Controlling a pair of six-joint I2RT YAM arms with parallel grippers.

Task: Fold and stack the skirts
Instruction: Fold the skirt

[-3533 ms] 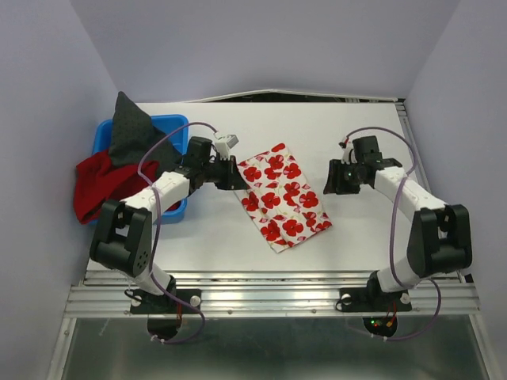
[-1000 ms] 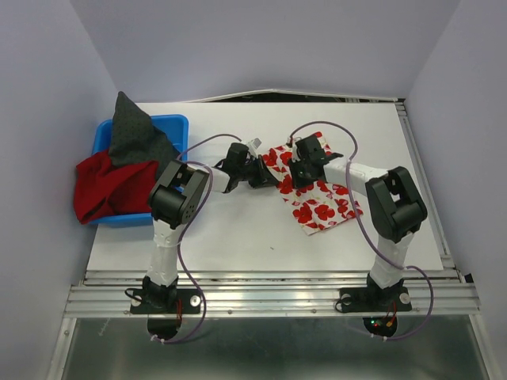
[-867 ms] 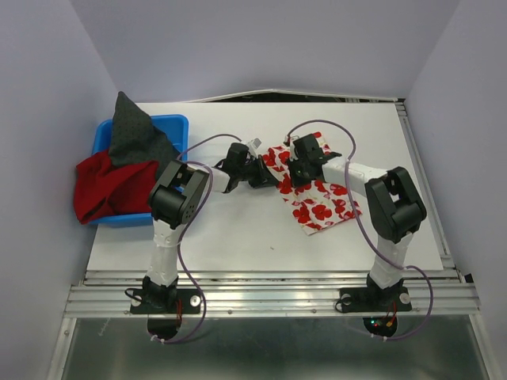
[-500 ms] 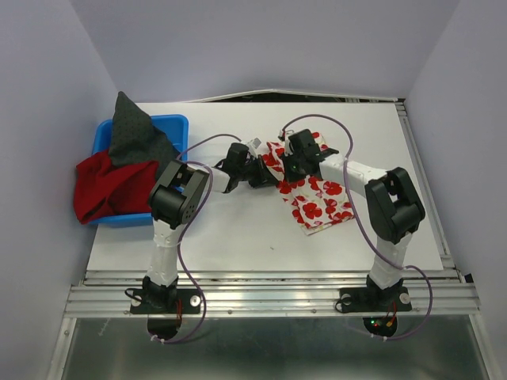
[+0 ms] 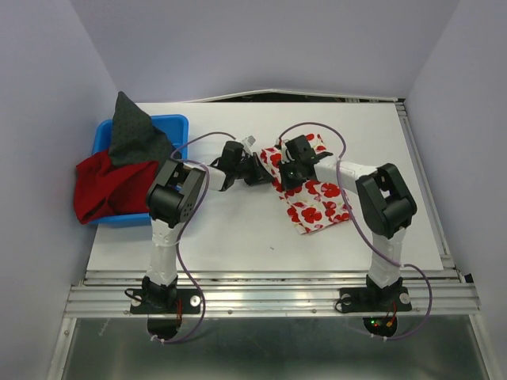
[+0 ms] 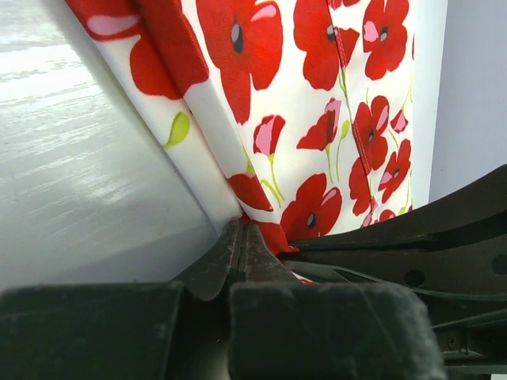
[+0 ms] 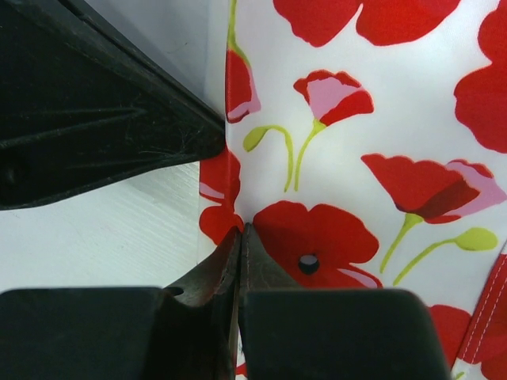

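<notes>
The white skirt with red flower print (image 5: 318,202) lies partly folded in the middle of the table. My left gripper (image 5: 267,171) is shut on its left edge (image 6: 261,229), with cloth pinched between the tips. Right beside it, my right gripper (image 5: 283,183) is shut on the same edge (image 7: 238,214), and the floral cloth (image 7: 356,158) fills that view. The deep-red skirt (image 5: 109,187) hangs over the front left of the blue bin (image 5: 173,125). The dark grey skirt (image 5: 131,131) stands in a peak on top of it.
The blue bin sits at the table's left edge. Both forearms reach in low over the table centre, their cables looping above. The table's rear edge (image 5: 317,100) meets the wall, and the metal rail (image 5: 269,297) runs along the front.
The right gripper has shut on the skirt's left edge beside the left gripper. The left gripper and the floral skirt have shifted slightly right, and the right gripper left. Earlier the right arm was off to the right.
</notes>
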